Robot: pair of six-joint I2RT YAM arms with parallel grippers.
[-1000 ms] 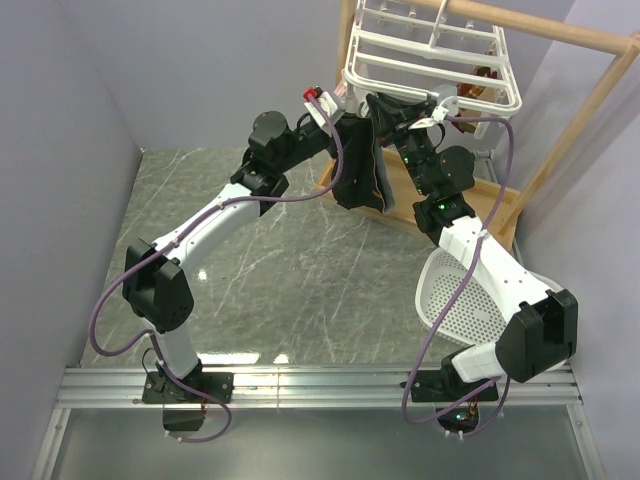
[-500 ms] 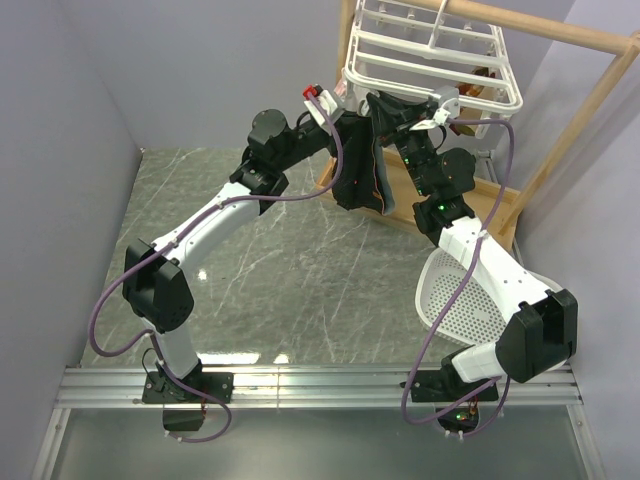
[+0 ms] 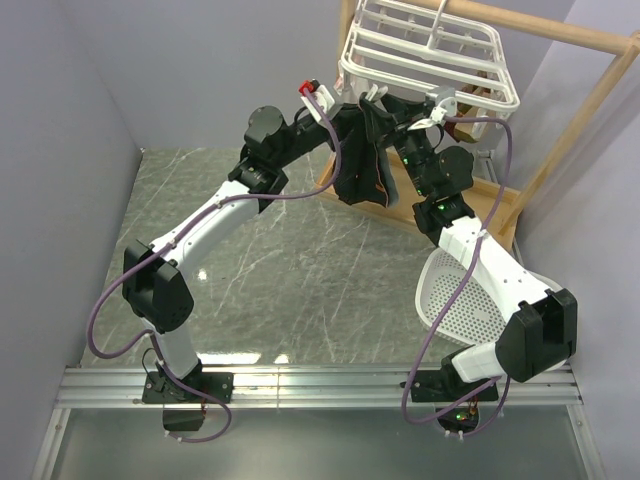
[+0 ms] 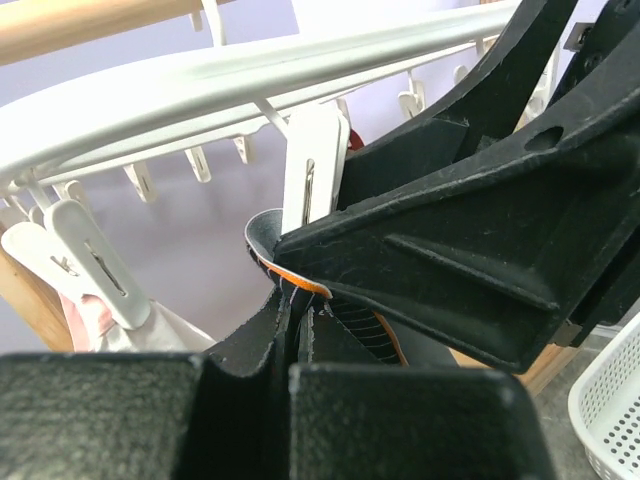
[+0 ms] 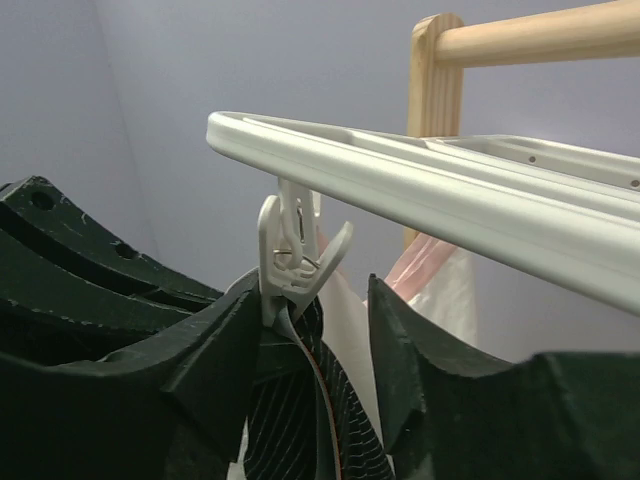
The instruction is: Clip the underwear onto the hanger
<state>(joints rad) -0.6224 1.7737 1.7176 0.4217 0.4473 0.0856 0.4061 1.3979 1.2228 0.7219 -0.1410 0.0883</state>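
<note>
**Back off the clip cleanly, then test its bite**

The underwear hangs bunched under the near rail of the hanger, with its trimmed edge held up at one clip. The left gripper is clenched on the fabric just below that clip. The right gripper is released, its fingers standing apart on either side of the clip. The clip's lower end appears to bite the waistband, but how deeply I cannot tell.

The right gripper should probably back straight away from the rail, so that neither finger snags the clip's spread handles. The left should let go gently, and only once the clip alone bears the weight. The hanger seems to hang from the wooden frame and could swing.

The fabric is soft, limp and black, finely ribbed, with thin orange piping. The rails and clip are smooth, glossy white plastic: the rail is rounded, the clip a small sprung peg. The frame is pale, round timber.
</note>
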